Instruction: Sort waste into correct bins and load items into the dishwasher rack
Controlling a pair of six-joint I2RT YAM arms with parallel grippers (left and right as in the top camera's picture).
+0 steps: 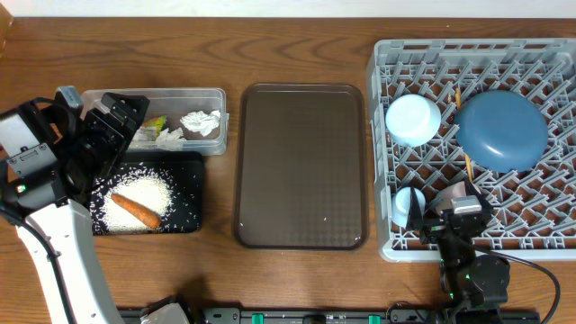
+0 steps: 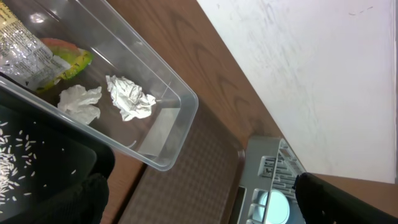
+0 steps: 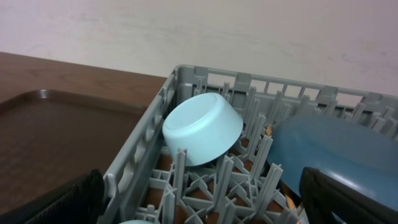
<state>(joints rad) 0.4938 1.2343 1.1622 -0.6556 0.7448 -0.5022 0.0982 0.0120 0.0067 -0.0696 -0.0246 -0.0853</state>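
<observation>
Far left of the brown serving tray (image 1: 301, 166), your left gripper (image 1: 124, 119) hangs over the end of the clear tub (image 1: 180, 90) farthest from that tray, jaws spread wide and gripping nothing. In the tub lie the yellow-green wrapper (image 2: 68, 62) and the crumpled napkin (image 2: 129, 98). The black tray (image 1: 191, 216), also left of the serving tray but nearer the robot's base, carries the rice (image 1: 144, 191) and the orange stick (image 1: 135, 209). The stick's long axis runs diagonally, its near end pointing toward the serving tray. Right of the serving tray, the grey rack (image 1: 540, 54) already holds several items. Among them are the pale-blue bowl (image 3: 202, 127), mouth-down and tilted, the dark-blue bowl, also mouth-down, the chopsticks (image 1: 466, 165) lying front to back under its edge, and the small light-blue cup (image 1: 407, 207). Your right gripper (image 1: 457, 207) sits over the rack's near corner by that cup, jaws released and empty. Sorting and loading look nearly finished, so your next move is probably to lift both arms clear without nudging anything.
</observation>
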